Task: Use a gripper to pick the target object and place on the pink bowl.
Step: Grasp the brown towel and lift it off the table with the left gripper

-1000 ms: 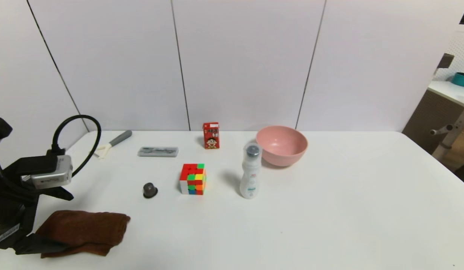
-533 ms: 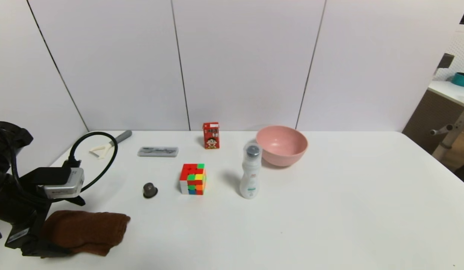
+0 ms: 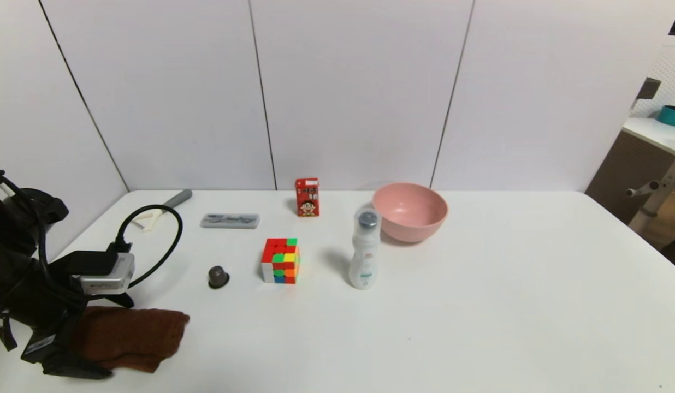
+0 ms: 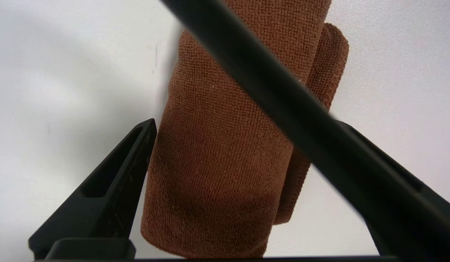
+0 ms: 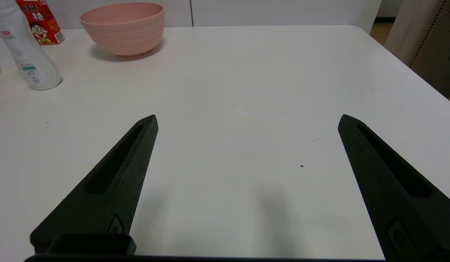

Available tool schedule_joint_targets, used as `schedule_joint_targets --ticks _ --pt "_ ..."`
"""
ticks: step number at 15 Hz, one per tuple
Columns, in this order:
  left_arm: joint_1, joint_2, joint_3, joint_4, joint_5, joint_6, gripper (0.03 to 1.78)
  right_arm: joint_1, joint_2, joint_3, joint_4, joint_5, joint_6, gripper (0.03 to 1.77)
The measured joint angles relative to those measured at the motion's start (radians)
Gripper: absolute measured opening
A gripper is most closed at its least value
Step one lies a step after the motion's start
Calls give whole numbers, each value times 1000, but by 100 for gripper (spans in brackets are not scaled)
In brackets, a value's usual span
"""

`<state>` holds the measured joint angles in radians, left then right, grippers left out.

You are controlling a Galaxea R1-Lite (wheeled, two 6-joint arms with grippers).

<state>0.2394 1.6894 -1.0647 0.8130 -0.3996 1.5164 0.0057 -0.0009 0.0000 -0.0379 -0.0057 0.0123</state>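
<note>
The target object, a dark brown folded towel [image 3: 135, 334], lies flat at the near left of the white table. My left gripper [image 3: 116, 338] is down over its left end, open, with one black finger on either side of the cloth [image 4: 217, 163]. One fingertip [image 4: 146, 131] sits close against the towel's edge; a black cable [image 4: 283, 102] crosses in front of the other finger. The pink bowl [image 3: 409, 210] stands empty toward the back, right of centre, also in the right wrist view [image 5: 123, 27]. My right gripper [image 5: 247, 118] hangs open over bare table, with nothing between its fingers.
A white bottle [image 3: 363, 254] stands just in front of the bowl, with a multicoloured puzzle cube [image 3: 281, 260] and a small dark cap [image 3: 218, 277] to its left. At the back are a red carton [image 3: 307, 197], a grey case [image 3: 230, 220] and a peeler [image 3: 163, 209].
My left gripper has moved rightward and lower, coming further over the towel's left end. Its jaws stay open. The towel has not moved.
</note>
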Motion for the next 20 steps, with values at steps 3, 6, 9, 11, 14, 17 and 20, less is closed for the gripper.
schedule_joint_targets --ticks 3,6,9,11,14,17,20 --pt "-9 29 -3 -19 1 6 169 0 0 0 0 0 0 171" --pt "-17 47 0 -44 0 6 169 0 0 0 0 0 0 171" --pt "-23 57 1 -44 4 6 169 0 0 0 0 0 0 171" --pt "-29 61 3 -45 6 7 138 0 0 0 0 0 0 171" --pt "-39 65 6 -44 6 5 97 0 0 0 0 0 0 171" --pt "-42 64 6 -45 6 5 60 0 0 0 0 0 0 171" --pt "-44 61 4 -44 6 5 42 0 0 0 0 0 0 171"
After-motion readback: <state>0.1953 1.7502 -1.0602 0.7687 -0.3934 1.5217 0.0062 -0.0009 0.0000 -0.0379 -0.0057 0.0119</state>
